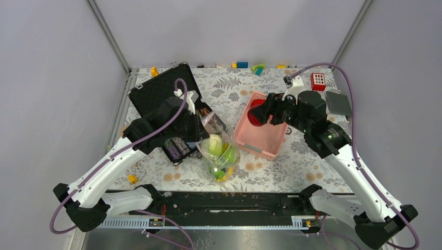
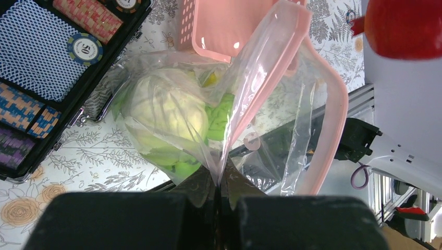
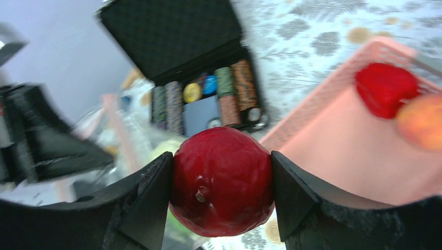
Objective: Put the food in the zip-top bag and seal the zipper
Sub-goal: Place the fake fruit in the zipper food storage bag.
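Observation:
The clear zip-top bag (image 1: 219, 148) lies mid-table with a pale green cabbage (image 1: 213, 145), green fruits (image 1: 229, 155) and a bit of yellow inside. My left gripper (image 1: 200, 117) is shut on the bag's mouth edge and holds it up; in the left wrist view the pinched plastic (image 2: 221, 172) and the pink-tinted zipper strip (image 2: 333, 104) show, with the cabbage (image 2: 167, 107) behind. My right gripper (image 1: 259, 112) is shut on a red pomegranate (image 3: 221, 179), held above the pink basket's left end. Another red fruit (image 3: 385, 88) and an orange fruit (image 3: 422, 122) lie in the basket.
The pink slotted basket (image 1: 260, 140) stands right of the bag. An open black case of poker chips (image 1: 161, 94) lies at the left. Small toy blocks (image 1: 255, 67) line the far edge; a red block (image 1: 318, 80) and a grey pad (image 1: 338, 102) are at the back right.

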Tool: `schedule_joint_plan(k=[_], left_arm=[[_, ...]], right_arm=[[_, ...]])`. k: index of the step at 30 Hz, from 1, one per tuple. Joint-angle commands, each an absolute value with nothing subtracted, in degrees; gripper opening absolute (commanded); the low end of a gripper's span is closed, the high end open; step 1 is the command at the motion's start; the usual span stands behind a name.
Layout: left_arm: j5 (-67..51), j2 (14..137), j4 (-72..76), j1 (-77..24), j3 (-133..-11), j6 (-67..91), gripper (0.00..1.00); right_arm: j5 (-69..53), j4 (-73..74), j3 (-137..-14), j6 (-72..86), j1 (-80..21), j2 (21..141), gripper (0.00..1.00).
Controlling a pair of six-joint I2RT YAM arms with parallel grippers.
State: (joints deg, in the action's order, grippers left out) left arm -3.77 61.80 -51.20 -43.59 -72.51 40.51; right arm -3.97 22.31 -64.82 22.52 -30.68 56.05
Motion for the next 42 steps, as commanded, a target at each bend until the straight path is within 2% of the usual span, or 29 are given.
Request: schedule_joint_plan(k=[1, 4, 7, 13, 20, 21, 24, 25, 27, 28, 36, 42], left_arm=[[-5.83, 62.58, -46.74, -43.55, -73.57, 39.99, 0.00], [-6.02, 63.20, -46.68, -43.58, -74.01, 40.08, 0.00], [-6.60, 63.68, -46.71, -43.54, -74.37, 40.29, 0.00], [-7.56, 64.11, -46.72, -43.58, -74.86, 40.43, 0.00], [-7.68, 63.16, -46.62, -43.59, -74.97, 40.69, 0.00], [-7.54, 62.97, -46.59, -43.59, -74.88, 40.77, 0.00], [-7.23, 62.46, -46.61, -43.58, -74.77, 40.78, 0.00], [-7.07, 62.42, -46.60, -43.58, -74.76, 40.83, 0.00], [-6.72, 62.44, -46.59, -43.58, -74.91, 40.97, 0.00], [-6.68, 62.48, -46.58, -43.54, -75.07, 40.91, 0.00], [-5.72, 62.37, -46.61, -43.59, -75.23, 40.45, 0.00], [-4.98, 62.41, -46.88, -43.53, -75.21, 40.18, 0.00]], right_arm=[[-25.68, 13.28, -66.56, 23.47, -30.56, 56.07, 0.36], [-34.84, 7.66, -66.79, 25.70, -31.07, 57.92, 0.36], [-37.41, 4.32, -67.80, 26.33, -33.41, 59.54, 0.36], [-36.02, 4.48, -70.99, 20.14, -40.20, 62.29, 0.38], [-28.91, 10.01, -72.39, 16.62, -45.03, 69.14, 0.39], [-27.74, 10.84, -72.43, 16.36, -45.08, 69.69, 0.41], [-22.96, 12.60, -71.81, 15.74, -45.26, 70.39, 0.59], [-22.15, 13.12, -71.70, 15.76, -45.26, 70.48, 0.68], [-21.56, 14.14, -72.05, 15.20, -45.22, 70.58, 0.95], [-21.77, 14.58, -72.45, 14.60, -45.26, 70.54, 0.99], [-20.08, 15.89, -74.26, 11.09, -45.18, 67.14, 1.00], [-1.32, 18.05, -76.12, 4.95, -43.23, 63.65, 0.99]])
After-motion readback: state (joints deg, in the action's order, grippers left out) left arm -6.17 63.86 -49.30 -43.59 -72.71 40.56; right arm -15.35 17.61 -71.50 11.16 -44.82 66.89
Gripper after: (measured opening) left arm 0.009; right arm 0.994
